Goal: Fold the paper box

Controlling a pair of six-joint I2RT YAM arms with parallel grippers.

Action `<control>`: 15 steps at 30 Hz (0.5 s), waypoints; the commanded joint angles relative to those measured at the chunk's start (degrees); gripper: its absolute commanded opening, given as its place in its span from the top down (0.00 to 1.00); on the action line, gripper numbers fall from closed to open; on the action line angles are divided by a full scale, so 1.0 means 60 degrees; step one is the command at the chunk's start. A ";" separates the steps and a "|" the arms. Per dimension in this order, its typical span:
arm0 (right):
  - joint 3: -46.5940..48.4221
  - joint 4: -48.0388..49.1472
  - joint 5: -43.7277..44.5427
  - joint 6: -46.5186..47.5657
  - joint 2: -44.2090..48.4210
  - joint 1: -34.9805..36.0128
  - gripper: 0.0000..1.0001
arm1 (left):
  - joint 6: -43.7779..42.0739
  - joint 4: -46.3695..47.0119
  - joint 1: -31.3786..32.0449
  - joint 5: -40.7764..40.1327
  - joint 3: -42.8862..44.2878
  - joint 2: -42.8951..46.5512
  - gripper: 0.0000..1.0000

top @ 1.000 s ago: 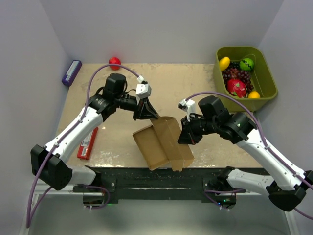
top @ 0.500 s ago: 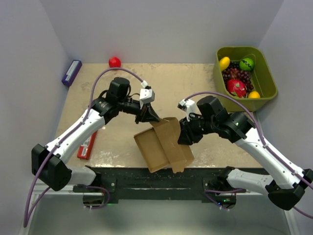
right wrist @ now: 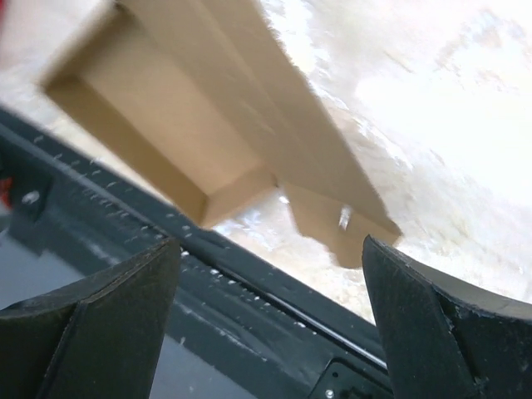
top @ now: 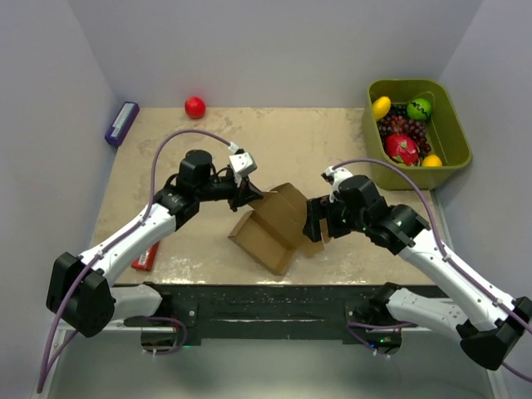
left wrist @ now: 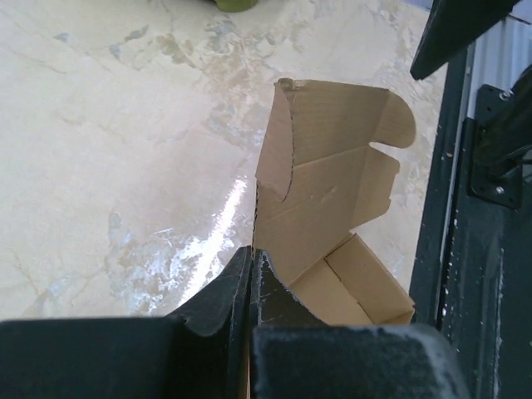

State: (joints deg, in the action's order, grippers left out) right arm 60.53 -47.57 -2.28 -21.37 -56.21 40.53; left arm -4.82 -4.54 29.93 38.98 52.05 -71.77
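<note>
paper box (top: 273, 226) moved back; arm (top: 131, 239) overlaps red box (top: 146, 257)

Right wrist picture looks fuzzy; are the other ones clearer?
Right wrist view: the paper box is smeared and soft, the table washed out white. Left wrist view: sharp, with a glare streak on the table. Top view: even light, soft shadows.

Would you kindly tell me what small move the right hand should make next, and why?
Probably close the right hand on the paper box at its raised panel: the hand's fingers stand wide open beside the cardboard, while the left hand alone pinches a flap edge.
</note>
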 commanded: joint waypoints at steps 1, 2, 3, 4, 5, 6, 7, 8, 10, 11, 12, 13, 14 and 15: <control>-0.1122 0.1028 0.1434 -0.1038 0.0621 -0.0076 0.07 | 0.0466 0.1385 -0.0096 -0.0286 -0.0179 0.0287 1.00; -0.1298 0.1203 0.1667 -0.1082 0.0883 -0.0119 0.07 | 0.0481 0.1458 -0.0096 -0.0243 -0.0179 0.0286 1.00; -0.1619 0.1306 0.1713 -0.1184 0.0988 -0.0134 0.07 | 0.0466 0.1488 -0.0111 -0.0199 -0.0208 0.0286 1.00; -0.1767 0.1438 0.1699 -0.1243 0.1061 -0.0149 0.08 | 0.0495 0.1503 -0.0111 -0.0198 -0.0209 0.0272 1.00; -0.1913 0.1729 0.1656 -0.1316 0.1163 -0.0164 0.10 | 0.0496 0.1532 -0.0111 -0.0198 -0.0223 0.0257 1.00; -0.2205 0.1863 0.1597 -0.1520 0.1164 -0.0149 0.11 | 0.0510 0.1532 -0.0125 -0.0198 -0.0223 0.0257 1.00; -0.2367 0.1995 0.1611 -0.1595 0.1164 -0.0164 0.12 | 0.0496 0.1532 -0.0111 -0.0184 -0.0238 0.0257 1.00; -0.2514 0.2170 0.1655 -0.1653 0.1135 -0.0164 0.14 | 0.0496 0.1532 -0.0111 -0.0183 -0.0252 0.0257 1.00; -0.2925 0.2289 0.2107 -0.1785 0.1120 -0.0164 0.14 | 0.0481 0.1532 -0.0111 -0.0125 -0.0267 0.0257 1.00; -0.3027 0.2347 0.2269 -0.1829 0.1120 -0.0164 0.15 | 0.0481 0.1532 -0.0111 -0.0125 -0.0267 0.0243 1.00; -0.3217 0.2406 0.2415 -0.1844 0.1149 -0.0164 0.15 | 0.0466 0.1532 -0.0111 -0.0125 -0.0282 0.0242 1.00; -0.3277 0.2464 0.2620 -0.1859 0.1179 -0.0178 0.14 | 0.0466 0.1532 -0.0111 -0.0125 -0.0253 0.0257 1.00; -0.3364 0.2668 0.2723 -0.1903 0.1194 -0.0178 0.14 | 0.0437 0.1532 -0.0125 -0.0125 -0.0267 0.0257 1.00; -0.3525 0.2742 0.2797 -0.2048 0.1194 -0.0222 0.13 | 0.0452 0.1547 -0.0126 -0.0125 -0.0267 0.0257 1.00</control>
State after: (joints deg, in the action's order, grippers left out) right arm 41.23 -36.51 9.34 -30.76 -49.52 39.70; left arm -2.55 1.41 29.63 38.06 50.70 -71.33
